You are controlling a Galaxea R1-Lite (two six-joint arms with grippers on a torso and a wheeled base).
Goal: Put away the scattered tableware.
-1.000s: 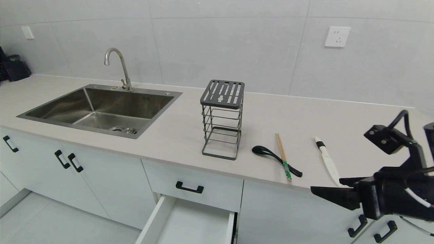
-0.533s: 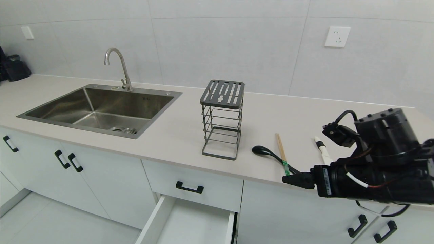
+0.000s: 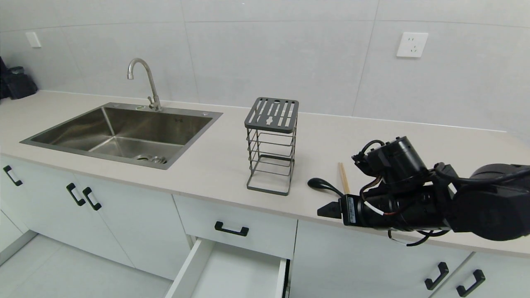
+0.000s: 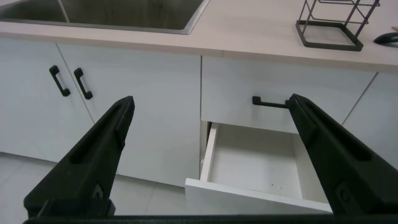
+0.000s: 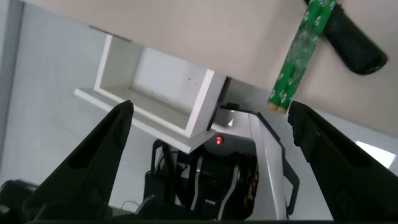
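A black spoon and a pair of wooden chopsticks with green-patterned ends lie on the counter, right of the wire rack. My right gripper hovers open over the counter's front edge, just in front of their near ends, and its arm covers those ends. In the right wrist view the gripper has its fingers wide apart. The chopsticks' green end and the spoon handle lie just beyond them. My left gripper is open, low in front of the cabinets, holding nothing.
An open white drawer juts out below the counter, also in the left wrist view. The steel sink with its faucet sits at the left. Black cabinet handles line the fronts.
My right arm has swept left along the counter's front edge. It now covers the white knife and the near ends of the spoon and chopsticks. Nothing on the counter has moved.
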